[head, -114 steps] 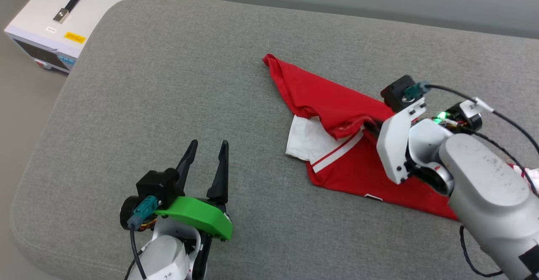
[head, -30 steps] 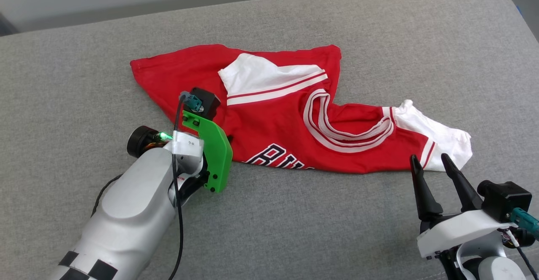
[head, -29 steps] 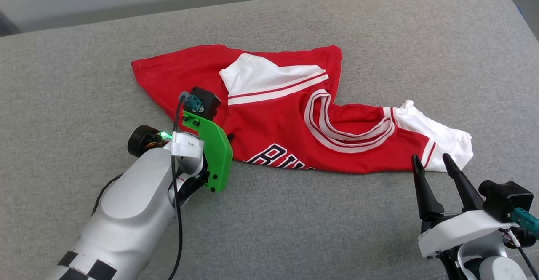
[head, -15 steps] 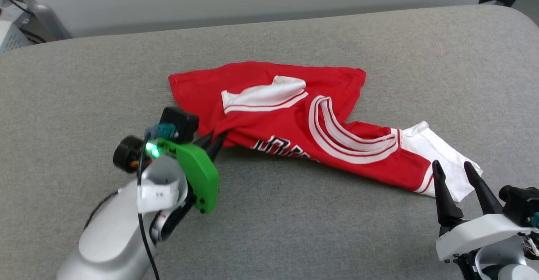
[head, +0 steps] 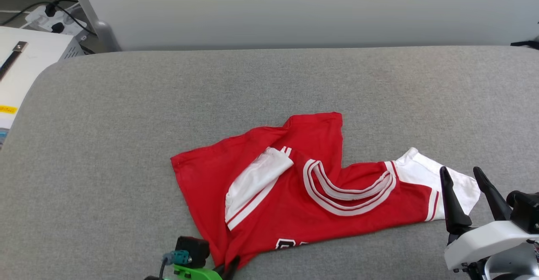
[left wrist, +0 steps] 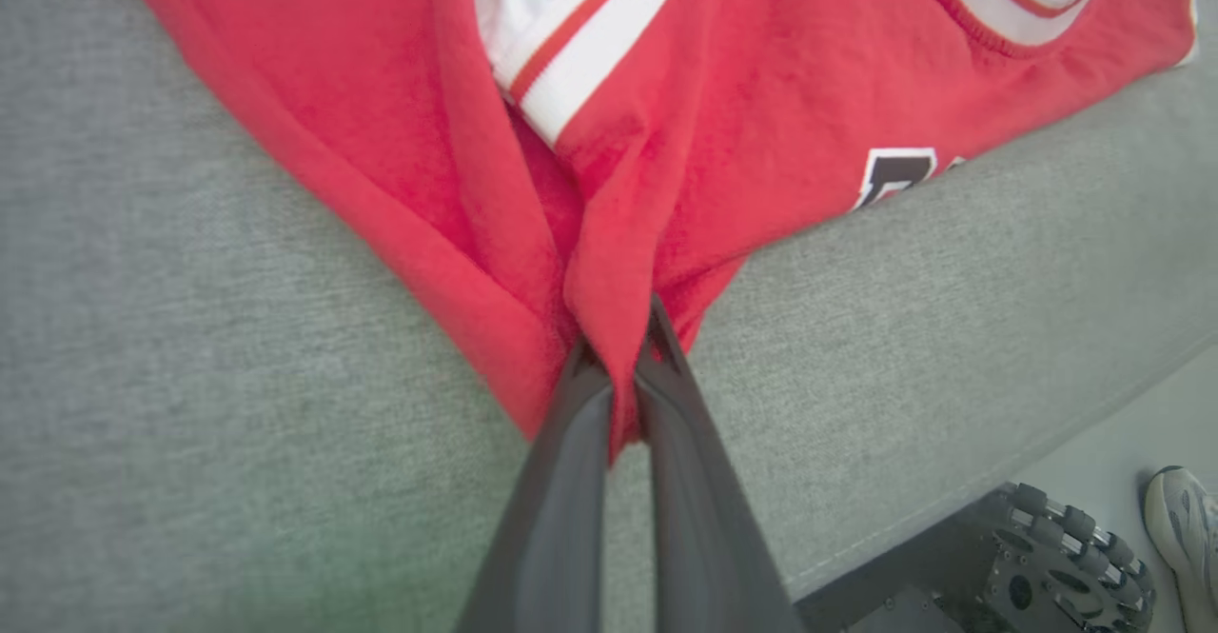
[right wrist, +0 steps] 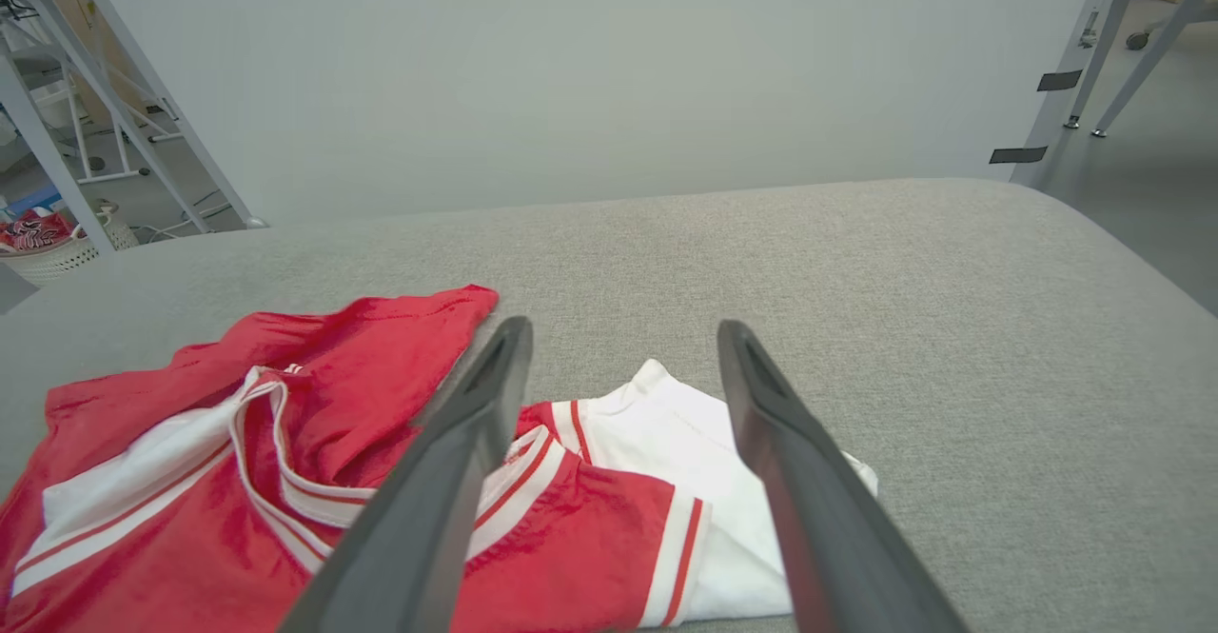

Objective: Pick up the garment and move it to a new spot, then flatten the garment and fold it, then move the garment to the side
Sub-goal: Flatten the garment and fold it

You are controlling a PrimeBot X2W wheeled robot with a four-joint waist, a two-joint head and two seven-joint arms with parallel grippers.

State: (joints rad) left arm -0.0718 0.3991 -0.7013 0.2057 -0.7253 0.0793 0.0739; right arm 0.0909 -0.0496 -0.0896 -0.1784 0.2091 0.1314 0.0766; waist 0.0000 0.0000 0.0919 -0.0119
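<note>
The garment (head: pixel 294 196), a red jersey T-shirt with white sleeves and striped trim, lies crumpled on the grey cushion (head: pixel 126 116). My left gripper (left wrist: pixel 623 343) is shut on a pinched fold of its red hem (left wrist: pixel 609 290); in the head view only its tips (head: pixel 227 267) and green mount show at the bottom edge. Black lettering (left wrist: pixel 894 174) peeks out by the near hem. My right gripper (head: pixel 465 177) stands open at the lower right, just beside the white sleeve (head: pixel 438 177). In the right wrist view the right gripper (right wrist: pixel 623 338) hovers over that sleeve (right wrist: pixel 733 481) with nothing between its fingers.
A white box with a black handle (head: pixel 17 65) sits off the cushion's left end. A pale wall panel (head: pixel 294 10) runs behind the cushion. The left wrist view shows the cushion's front edge, a wheeled base (left wrist: pixel 1056 566) and a person's shoe (left wrist: pixel 1180 528) on the floor.
The head camera has tilted up and back. My left gripper, shut on the hem, has pulled the garment toward the cushion's near edge. The right gripper stays open beside the sleeve.
</note>
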